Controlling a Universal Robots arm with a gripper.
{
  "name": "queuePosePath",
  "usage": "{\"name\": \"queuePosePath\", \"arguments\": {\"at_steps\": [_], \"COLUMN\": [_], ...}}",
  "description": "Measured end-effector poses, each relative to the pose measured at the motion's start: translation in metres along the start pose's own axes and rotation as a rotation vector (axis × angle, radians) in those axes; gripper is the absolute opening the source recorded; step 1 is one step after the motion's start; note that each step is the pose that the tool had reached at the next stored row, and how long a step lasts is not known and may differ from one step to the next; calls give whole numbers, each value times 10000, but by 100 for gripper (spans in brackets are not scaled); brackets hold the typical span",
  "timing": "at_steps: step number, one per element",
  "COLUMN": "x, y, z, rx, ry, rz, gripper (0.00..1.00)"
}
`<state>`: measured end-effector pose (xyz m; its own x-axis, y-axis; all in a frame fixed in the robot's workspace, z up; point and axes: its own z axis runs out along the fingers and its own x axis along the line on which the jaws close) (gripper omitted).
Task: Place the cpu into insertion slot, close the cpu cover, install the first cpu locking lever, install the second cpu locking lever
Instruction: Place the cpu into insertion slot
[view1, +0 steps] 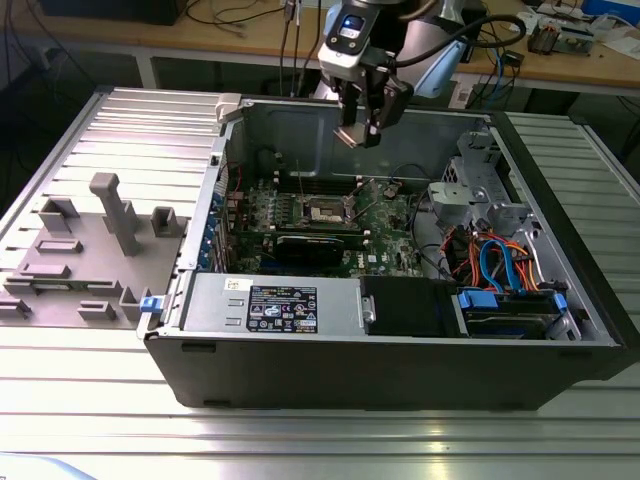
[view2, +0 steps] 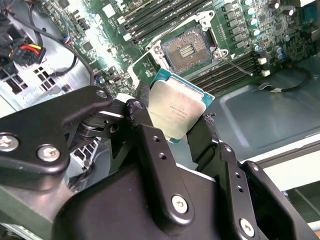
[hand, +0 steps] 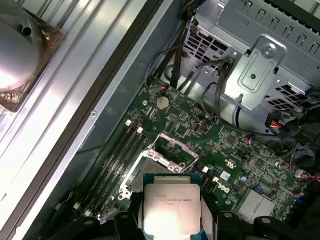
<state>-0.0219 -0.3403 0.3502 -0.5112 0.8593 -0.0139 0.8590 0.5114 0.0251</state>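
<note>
My gripper (view1: 362, 128) hangs above the open computer case, shut on the cpu (view2: 175, 107), a pale metal square with a green edge held between the two black fingers (view2: 142, 125). In the first wrist view the cpu (hand: 171, 209) sits in the gripper (hand: 171, 217) well above the board. The insertion slot (view2: 187, 47) lies open on the green motherboard (view1: 385, 215), its dark pin field bare, some way below the chip. The cpu cover (hand: 174, 149) stands raised at one side of the insertion slot (view1: 328, 212). A thin metal lever (view2: 236, 65) juts out beside the socket.
A long black card (view1: 315, 245) lies in front of the socket. A silver drive cage (view1: 480, 190) and coloured cables (view1: 490, 265) fill the case at the exterior view's right. The case walls (view1: 290, 125) ring the board. A grey fixture (view1: 100, 240) stands outside.
</note>
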Motion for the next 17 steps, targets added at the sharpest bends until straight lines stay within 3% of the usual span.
{"name": "queuePosePath", "arguments": {"at_steps": [8, 17], "x": [1, 2], "y": [-2, -4], "z": [89, 151], "rx": [21, 36], "ry": [-38, -63], "rz": [1126, 2095], "gripper": [54, 54]}}
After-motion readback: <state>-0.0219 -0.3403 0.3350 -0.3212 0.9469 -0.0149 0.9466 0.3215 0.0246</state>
